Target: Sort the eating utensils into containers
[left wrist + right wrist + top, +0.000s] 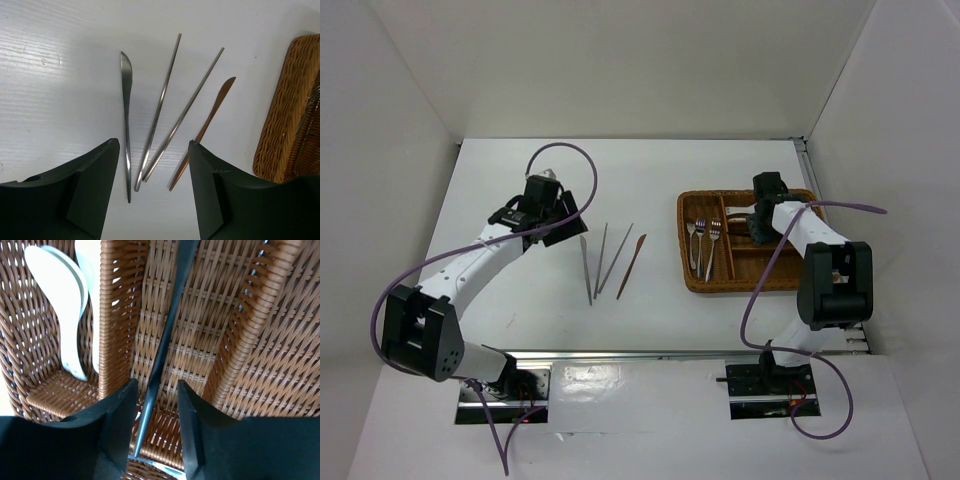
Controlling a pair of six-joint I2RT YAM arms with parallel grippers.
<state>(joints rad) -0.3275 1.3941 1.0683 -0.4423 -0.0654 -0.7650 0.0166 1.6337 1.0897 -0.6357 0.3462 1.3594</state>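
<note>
Releasing dark stick (167, 325) into wicker tray (115, 315), 3 o'clock on tabletop (650, 320): right gripper (156, 390) jaws partly parted, stick loose between; straight lift advised. Left gripper (154, 145) jaws spread wide, empty.

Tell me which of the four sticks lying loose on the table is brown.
The rightmost stick, the one nearest the tray. It is copper-brown with a flattened tip, while the other three are silver-grey.

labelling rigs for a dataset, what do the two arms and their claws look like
The left arm and right arm have white links with bulky black joint housings. A purple cable loops loosely along each. The left claw and right claw each have two matte black, wedge-shaped fingers. No markings are legible.
</note>
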